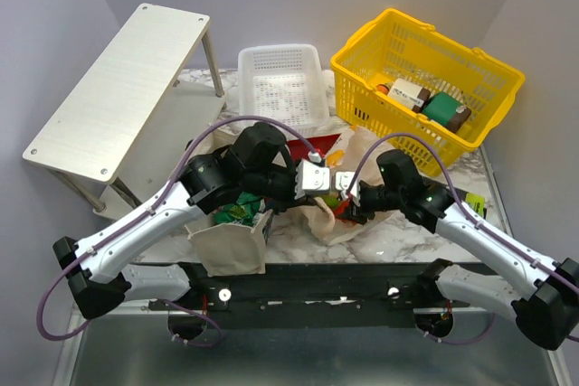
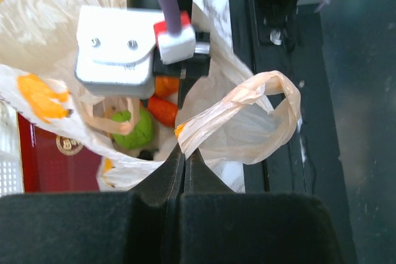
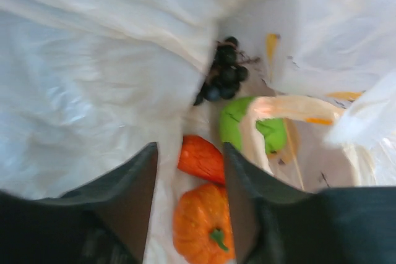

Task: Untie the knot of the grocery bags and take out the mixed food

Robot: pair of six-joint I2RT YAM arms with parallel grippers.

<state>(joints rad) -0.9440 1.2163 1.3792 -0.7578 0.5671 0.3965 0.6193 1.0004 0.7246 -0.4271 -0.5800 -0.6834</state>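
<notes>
You are pinching the thin, slippery plastic bag [image 2: 247,122] shut in your left tool [image 2: 184,156]. Your right tool [image 3: 190,151] is hanging open around the carrot [image 3: 201,160] (firm and light, so grip it mid-body).

You're looking at a translucent peach-cream plastic bag [image 2: 247,122] printed with orange fruit. Inside you see a green apple [image 3: 235,131], a small pumpkin [image 3: 198,230], a red-orange carrot [image 3: 201,157] and dark grapes [image 3: 224,77]. Your tote [image 1: 231,246] is beige canvas, the basket [image 1: 362,88] bright yellow, the counter [image 1: 380,246] white marble veined grey.
</notes>
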